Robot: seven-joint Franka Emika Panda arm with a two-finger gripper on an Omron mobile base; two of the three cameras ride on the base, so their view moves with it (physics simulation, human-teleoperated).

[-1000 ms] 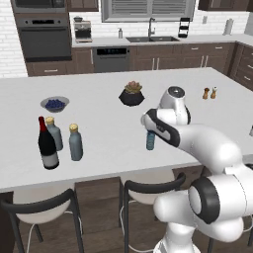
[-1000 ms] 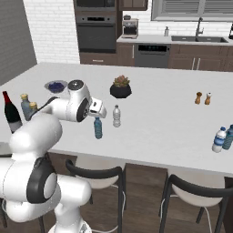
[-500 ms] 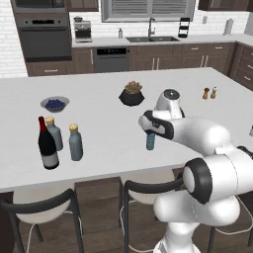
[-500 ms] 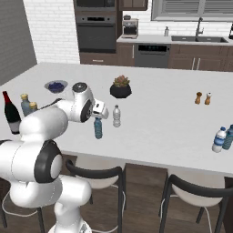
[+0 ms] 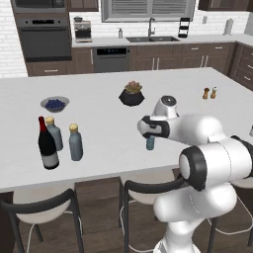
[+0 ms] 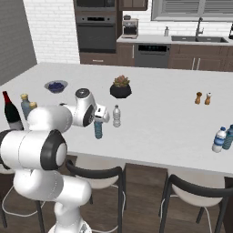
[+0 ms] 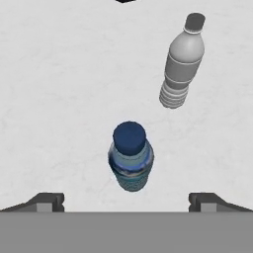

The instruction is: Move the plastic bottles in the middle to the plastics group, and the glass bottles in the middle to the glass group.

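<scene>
gripper (image 7: pixel 126 201) jaws spread wide, holding nothing, above small blue bottle (image 7: pixel 130 157) upright on counter (image 7: pixel 59 99); clear grey bottle (image 7: pixel 182 62) stands nearby.

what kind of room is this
A rendered home kitchen, most likely: a built-in dark wall oven, a sink with a tall faucet under a window, and a broad white island counter with dark stools tucked beneath.

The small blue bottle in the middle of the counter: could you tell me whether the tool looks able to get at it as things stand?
Probably yes. The tool hangs open right above the small blue bottle, fingertips either side of its cap. The clear bottle stands apart, so nothing seems to block the way down.
</scene>
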